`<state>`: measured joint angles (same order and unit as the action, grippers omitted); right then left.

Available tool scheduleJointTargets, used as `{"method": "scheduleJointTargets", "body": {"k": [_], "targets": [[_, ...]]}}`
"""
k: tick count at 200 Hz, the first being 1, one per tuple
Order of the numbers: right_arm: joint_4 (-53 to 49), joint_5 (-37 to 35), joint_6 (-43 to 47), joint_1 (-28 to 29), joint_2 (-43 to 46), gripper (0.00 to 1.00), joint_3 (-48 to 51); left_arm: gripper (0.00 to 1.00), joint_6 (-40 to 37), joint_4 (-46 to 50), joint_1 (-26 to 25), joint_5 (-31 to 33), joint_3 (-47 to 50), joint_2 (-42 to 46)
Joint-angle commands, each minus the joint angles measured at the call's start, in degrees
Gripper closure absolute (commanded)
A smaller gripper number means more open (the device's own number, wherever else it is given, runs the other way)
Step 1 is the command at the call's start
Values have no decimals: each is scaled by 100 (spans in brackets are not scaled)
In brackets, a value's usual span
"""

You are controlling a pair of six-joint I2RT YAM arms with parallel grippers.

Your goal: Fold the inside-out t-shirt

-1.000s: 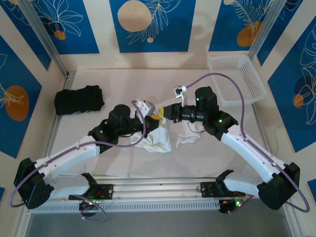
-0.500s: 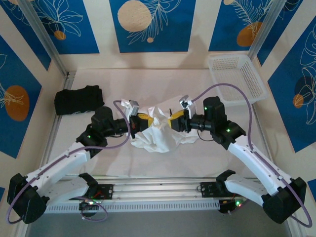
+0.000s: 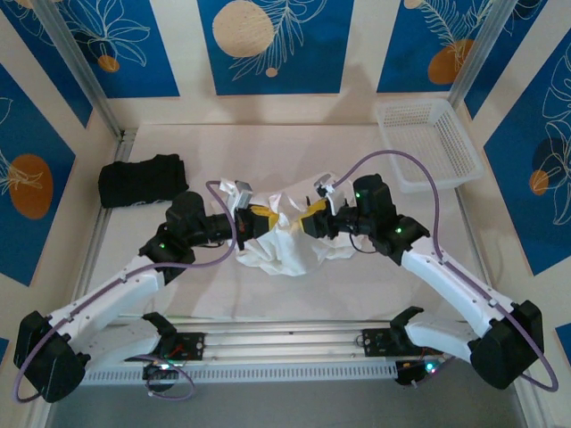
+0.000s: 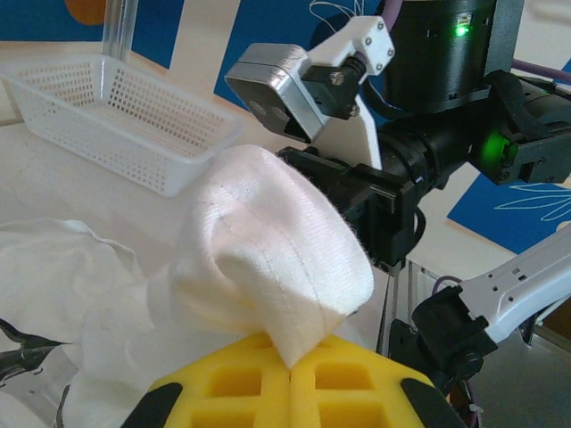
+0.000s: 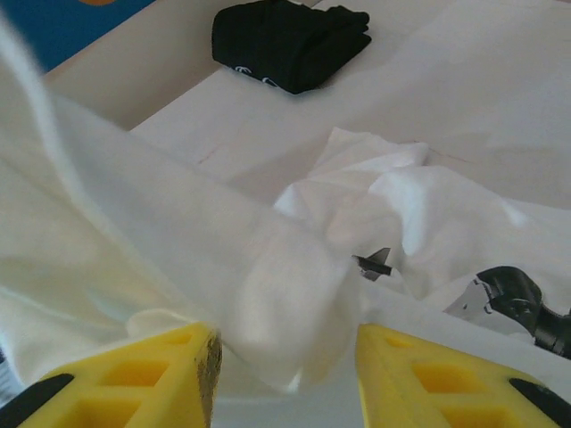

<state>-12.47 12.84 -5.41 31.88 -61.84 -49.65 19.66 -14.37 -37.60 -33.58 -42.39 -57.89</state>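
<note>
The inside-out t-shirt (image 3: 284,242) lies crumpled in a white heap at the middle of the table. One fold of it is lifted between the two grippers. My left gripper (image 3: 266,218) is shut on that fold, which stands up as a rounded bulge of white cloth (image 4: 277,232) above the closed yellow fingers (image 4: 357,392). My right gripper (image 3: 306,222) faces it from the right, a few centimetres away. The right gripper (image 5: 285,370) is open, and a bulge of the shirt (image 5: 294,294) hangs between its yellow fingers (image 5: 169,374) without being pinched.
A black folded garment (image 3: 143,181) lies at the far left of the table (image 3: 268,294); the right wrist view shows this garment (image 5: 290,40) too. A white basket (image 3: 426,143) stands at the back right and also appears as the basket (image 4: 116,116) behind the lifted cloth.
The right gripper has gone from shut to open and shifted slightly right, away from the left gripper. The left arm drew back to the left, still holding the cloth.
</note>
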Motion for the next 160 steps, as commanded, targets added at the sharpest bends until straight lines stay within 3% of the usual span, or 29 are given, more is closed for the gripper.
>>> {"method": "scheduleJointTargets", "body": {"k": [1, 40, 80, 160], "targets": [[183, -258, 179, 29, -31, 55, -238, 100, 64, -215, 66, -196, 28, 17], [213, -208, 182, 34, -62, 56, -326, 100, 56, -195, 80, -216, 46, 22], [16, 471, -91, -142, 63, 100, -535, 100, 61, -144, 204, -197, 98, 116], [-1869, 1418, -646, -1132, 290, 100, -1624, 100, 551, -438, 664, -535, 397, 472]]}}
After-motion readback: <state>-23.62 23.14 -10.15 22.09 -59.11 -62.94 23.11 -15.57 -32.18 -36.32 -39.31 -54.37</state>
